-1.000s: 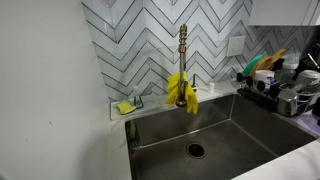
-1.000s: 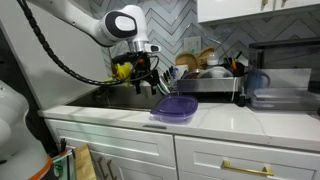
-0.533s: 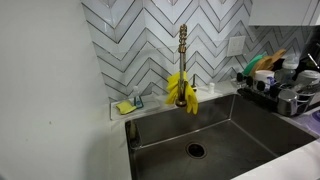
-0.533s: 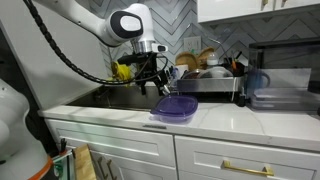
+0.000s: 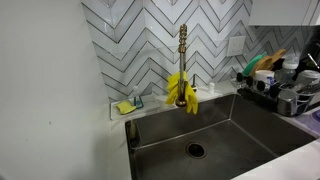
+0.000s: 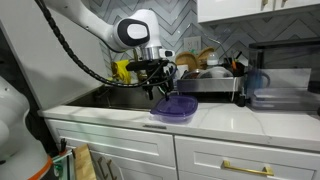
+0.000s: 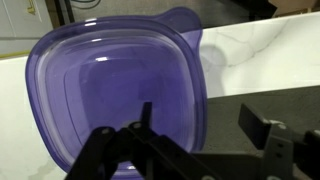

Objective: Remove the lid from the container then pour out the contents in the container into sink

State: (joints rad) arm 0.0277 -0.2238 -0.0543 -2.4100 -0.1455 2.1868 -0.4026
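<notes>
A purple translucent container with its lid on (image 6: 176, 108) stands on the white counter next to the sink (image 6: 120, 97). In the wrist view it fills the frame (image 7: 110, 90), a rounded square with a tab at one corner. My gripper (image 6: 160, 86) hangs just above the container's sink-side edge, open and empty; in the wrist view its fingers (image 7: 200, 125) straddle the container's rim. The steel sink (image 5: 235, 135) with its round dark drain (image 5: 196, 150) shows in an exterior view, where the gripper is out of sight.
A brass faucet with yellow gloves draped over it (image 5: 181, 88) stands behind the sink. A yellow sponge in a holder (image 5: 127, 104) sits on the ledge. A dish rack full of dishes (image 6: 210, 75) stands beside the container, with a dark appliance (image 6: 285, 75) beyond.
My arm has moved from over the sink toward the counter, bringing the open gripper over the purple container's edge. The container has not moved.
</notes>
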